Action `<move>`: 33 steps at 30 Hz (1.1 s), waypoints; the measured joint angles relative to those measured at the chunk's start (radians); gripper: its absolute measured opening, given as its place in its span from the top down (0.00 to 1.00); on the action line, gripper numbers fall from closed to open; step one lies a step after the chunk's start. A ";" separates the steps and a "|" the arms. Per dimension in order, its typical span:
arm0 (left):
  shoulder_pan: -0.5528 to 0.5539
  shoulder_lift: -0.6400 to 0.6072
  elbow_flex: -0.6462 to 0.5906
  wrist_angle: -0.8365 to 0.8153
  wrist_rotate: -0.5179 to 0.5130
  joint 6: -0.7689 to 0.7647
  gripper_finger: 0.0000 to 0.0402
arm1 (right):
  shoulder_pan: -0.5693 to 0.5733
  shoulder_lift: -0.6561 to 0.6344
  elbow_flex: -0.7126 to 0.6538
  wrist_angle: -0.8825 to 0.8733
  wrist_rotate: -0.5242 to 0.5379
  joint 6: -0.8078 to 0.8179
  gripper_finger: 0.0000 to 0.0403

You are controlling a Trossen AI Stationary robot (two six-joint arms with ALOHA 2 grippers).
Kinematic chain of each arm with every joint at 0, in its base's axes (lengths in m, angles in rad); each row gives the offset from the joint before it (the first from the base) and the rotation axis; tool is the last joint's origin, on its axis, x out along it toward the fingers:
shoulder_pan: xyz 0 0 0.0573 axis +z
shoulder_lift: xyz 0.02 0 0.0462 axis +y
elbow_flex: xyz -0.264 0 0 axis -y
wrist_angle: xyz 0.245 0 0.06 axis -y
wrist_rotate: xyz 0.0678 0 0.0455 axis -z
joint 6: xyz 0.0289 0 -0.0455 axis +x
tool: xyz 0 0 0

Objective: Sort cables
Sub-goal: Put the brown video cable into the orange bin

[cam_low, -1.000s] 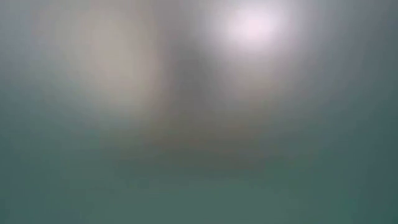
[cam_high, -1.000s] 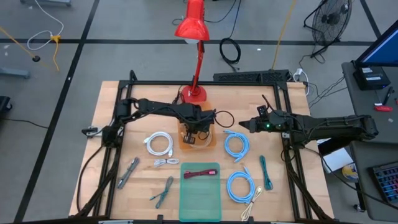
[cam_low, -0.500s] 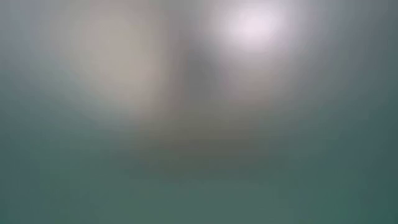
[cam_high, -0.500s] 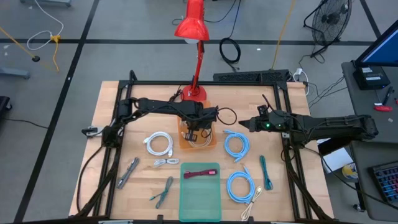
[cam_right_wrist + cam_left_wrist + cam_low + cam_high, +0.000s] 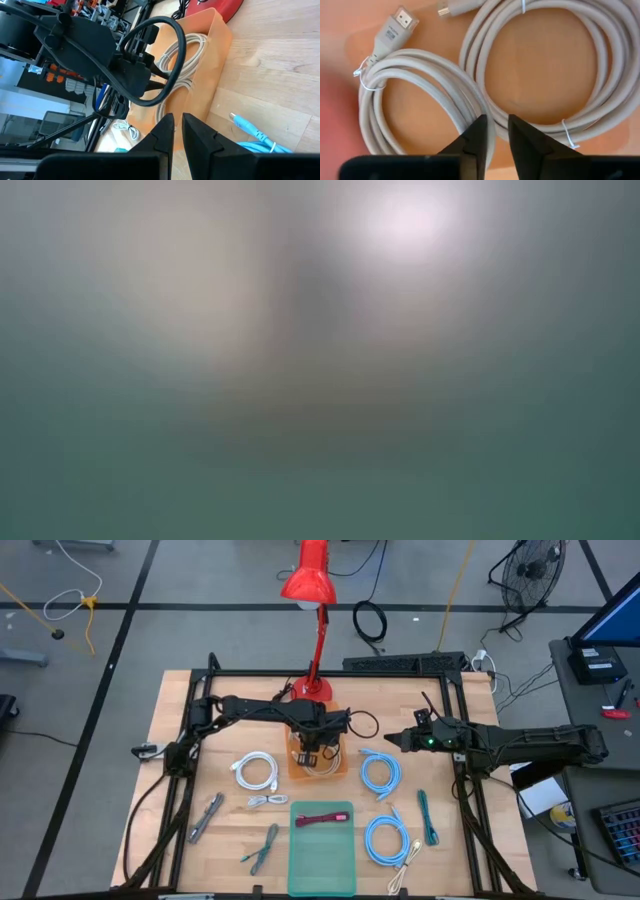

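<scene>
My left gripper (image 5: pixel 316 752) hangs over the orange tray (image 5: pixel 341 773), fingers pointing down and a narrow gap apart (image 5: pixel 496 120). Below them two beige coils (image 5: pixel 420 57) (image 5: pixel 607 50) lie flat on the tray floor. My right gripper (image 5: pixel 393 742) waits to the tray's right, shut (image 5: pixel 177 117). On the wood lie a white coil (image 5: pixel 257 770), a small white bundle (image 5: pixel 265 800), a grey bundle (image 5: pixel 205 817), two green bundles (image 5: pixel 262 847) (image 5: pixel 428 817), two light-blue coils (image 5: pixel 380 772) (image 5: pixel 385 840) and a beige coil (image 5: pixel 405 868). The low view is a blur.
A green tray (image 5: pixel 322 865) at the near edge holds a dark red cable (image 5: pixel 322 819). The red lamp's base (image 5: pixel 312 690) stands just beyond the orange tray. A black cable loop (image 5: pixel 175 60) on my left arm hangs over the orange tray's wall (image 5: pixel 220 35).
My left gripper has shifted slightly toward the far edge above the orange tray. More of the beige coils shows beneath it now.
</scene>
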 joint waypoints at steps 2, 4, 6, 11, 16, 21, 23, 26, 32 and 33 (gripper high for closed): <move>-0.004 0.000 0.000 0.000 0.004 -0.002 0.74 | 0.000 0.000 0.000 0.000 0.000 0.000 0.93; -0.013 0.000 0.000 -0.004 0.004 -0.007 0.69 | 0.000 0.000 0.000 0.000 0.000 0.000 0.93; -0.023 0.000 0.000 -0.013 0.004 -0.009 0.64 | 0.000 0.000 0.000 0.000 0.000 -0.001 0.93; -0.066 -0.018 0.000 -0.035 0.048 -0.012 0.55 | 0.000 0.000 0.000 0.000 0.000 -0.004 0.93; -0.106 -0.089 0.000 0.013 0.113 -0.049 0.57 | 0.000 0.000 0.000 -0.001 0.000 -0.004 0.93; -0.124 -0.149 0.000 0.066 0.166 -0.098 0.65 | 0.000 0.000 0.000 -0.005 0.000 -0.004 0.93; -0.130 -0.150 0.000 0.089 0.202 -0.129 0.71 | 0.000 0.000 0.000 -0.005 0.000 -0.004 0.93; -0.139 -0.139 0.000 0.088 0.208 -0.139 0.86 | 0.000 0.000 0.000 -0.004 0.000 -0.004 0.93; -0.146 -0.108 -0.001 0.126 0.219 -0.142 0.99 | 0.000 0.000 0.000 -0.003 0.000 -0.004 0.93; -0.146 -0.100 -0.002 0.125 0.220 -0.140 0.99 | 0.001 0.000 0.000 -0.002 0.000 -0.004 0.93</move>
